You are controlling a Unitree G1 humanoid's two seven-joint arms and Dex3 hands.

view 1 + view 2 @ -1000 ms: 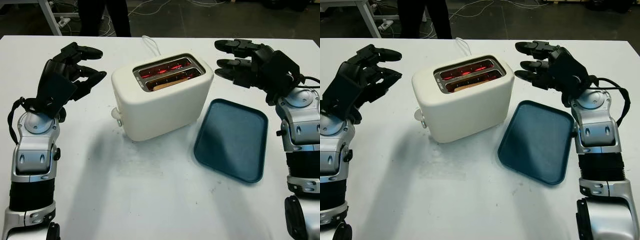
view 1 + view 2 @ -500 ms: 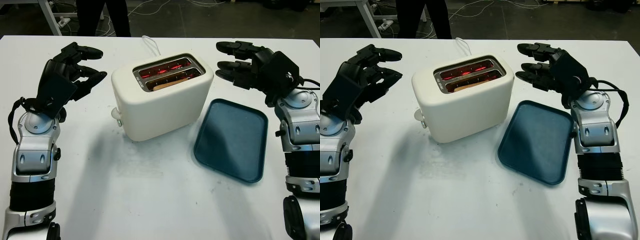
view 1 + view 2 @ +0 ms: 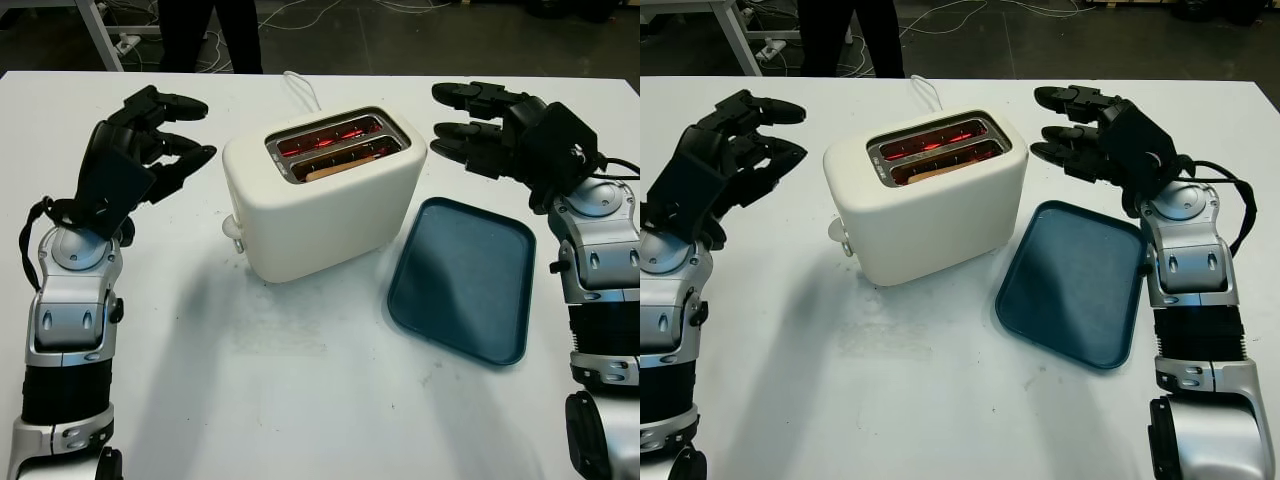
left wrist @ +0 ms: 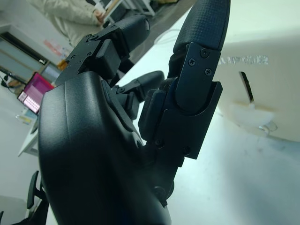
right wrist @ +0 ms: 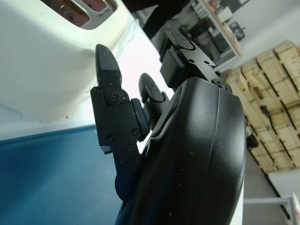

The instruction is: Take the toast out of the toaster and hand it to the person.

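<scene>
A cream toaster [image 3: 325, 195] stands in the middle of the white table, its two slots glowing red. A brown slice of toast [image 3: 335, 163] sits low in the nearer slot. My left hand [image 3: 160, 135] hovers open to the toaster's left, apart from it. My right hand [image 3: 470, 125] hovers open at the toaster's right, level with its top and a short gap away. Both hands hold nothing. A person's dark legs [image 3: 210, 30] stand beyond the table's far edge.
A dark teal tray [image 3: 462, 278] lies flat to the right of the toaster, beside my right forearm. The toaster's white cord [image 3: 300, 88] runs off the far edge. A white lever knob [image 3: 233, 228] sticks out at the toaster's left end.
Both hands have shifted only slightly. The toaster and tray have not moved.
</scene>
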